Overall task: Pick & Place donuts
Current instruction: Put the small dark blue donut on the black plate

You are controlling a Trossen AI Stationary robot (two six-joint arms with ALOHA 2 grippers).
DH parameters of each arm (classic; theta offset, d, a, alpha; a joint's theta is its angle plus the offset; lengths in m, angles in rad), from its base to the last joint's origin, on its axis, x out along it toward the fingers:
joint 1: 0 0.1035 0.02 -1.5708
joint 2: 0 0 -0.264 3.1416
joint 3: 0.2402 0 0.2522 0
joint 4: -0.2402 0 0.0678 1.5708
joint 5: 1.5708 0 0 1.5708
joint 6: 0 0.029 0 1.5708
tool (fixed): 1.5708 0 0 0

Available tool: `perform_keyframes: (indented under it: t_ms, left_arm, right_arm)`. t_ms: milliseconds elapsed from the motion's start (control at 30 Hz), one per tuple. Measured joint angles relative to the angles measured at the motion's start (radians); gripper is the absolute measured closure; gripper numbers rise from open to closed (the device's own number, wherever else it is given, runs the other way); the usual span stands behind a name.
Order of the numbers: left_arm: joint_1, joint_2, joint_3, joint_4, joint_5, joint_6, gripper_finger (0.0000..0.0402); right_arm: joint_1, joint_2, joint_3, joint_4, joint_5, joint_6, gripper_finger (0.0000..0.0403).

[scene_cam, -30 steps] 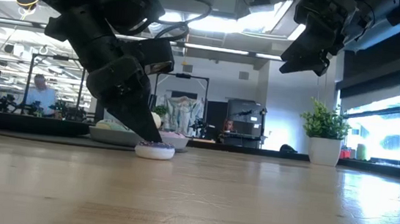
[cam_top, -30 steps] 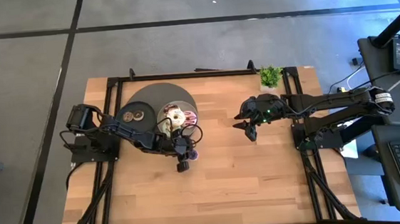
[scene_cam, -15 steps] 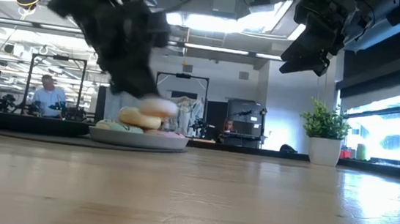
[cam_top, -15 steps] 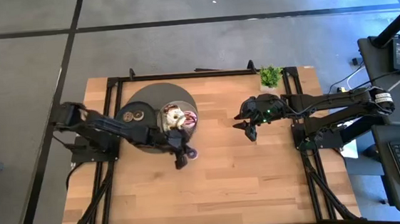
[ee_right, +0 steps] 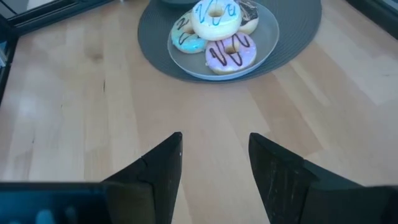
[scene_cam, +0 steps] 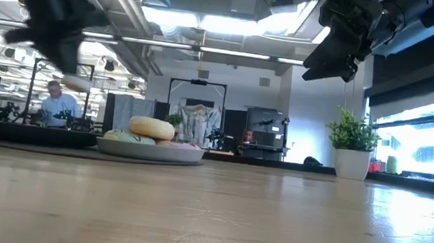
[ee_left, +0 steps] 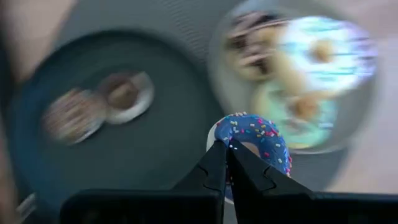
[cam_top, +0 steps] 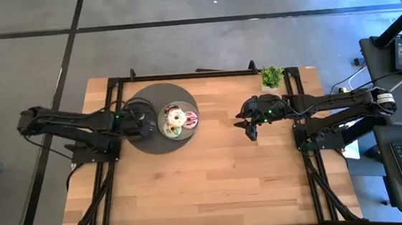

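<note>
Most of the iced ring donuts (cam_top: 176, 119) already sit heaped on the grey round plate (ee_right: 268, 41), left of centre in the high view. The left gripper (ee_left: 226, 163), over the large dark round disc (cam_top: 146, 101), is clamped on a small blue sprinkled donut (ee_left: 254, 138), seemingly the last to place beside two tiny brown ones (ee_left: 99, 104). The right gripper (ee_right: 214, 163) hangs spread and empty at mid-right.

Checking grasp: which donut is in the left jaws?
The blue-iced sprinkled donut, pinched in the left gripper above the dark disc; the others lie on the grey plate or disc.

Two blurred, perhaps brown, donuts (ee_left: 99, 107)
</note>
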Motion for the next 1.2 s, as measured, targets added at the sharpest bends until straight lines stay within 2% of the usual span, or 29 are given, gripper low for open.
perform_keyframes:
  t_ms: [133, 233, 367, 533, 733, 933, 1200]
  left_arm:
    - [0.0, -0.013, 0.0, -0.197, -0.036, -0.215, 0.0397]
    - [0.007, 0.012, 0.0, -0.299, -0.038, -0.323, 0.0397]
    - [0.037, 0.055, 0.0, -0.308, -0.041, -0.369, 0.0397]
    - [0.129, 0.13, -0.002, -0.311, -0.035, -0.356, 0.0397]
    - [0.235, 0.233, -0.002, -0.277, 0.016, -0.231, 0.0397]
    - [0.32, 0.307, -0.002, -0.205, 0.025, -0.158, 0.0396]
    - [0.38, 0.391, -0.002, -0.181, 0.05, -0.117, 0.0391]
  right_arm:
    - [0.0, 0.0, 0.0, 0.002, 0.001, -0.002, 0.0217]
    - [0.0, 0.0, 0.0, 0.016, 0.001, -0.014, 0.0217]
    - [0.0, 0.0, 0.0, 0.05, 0.002, -0.029, 0.0217]
    - [0.0, 0.001, 0.0, 0.086, 0.004, -0.03, 0.0217]
    - [0.0, 0.001, 0.0, 0.094, 0.004, -0.031, 0.0217]
    - [0.0, 0.001, 0.0, 0.097, 0.004, -0.029, 0.0217]
    - [0.0, 0.001, 0.0, 0.096, 0.003, -0.027, 0.0217]
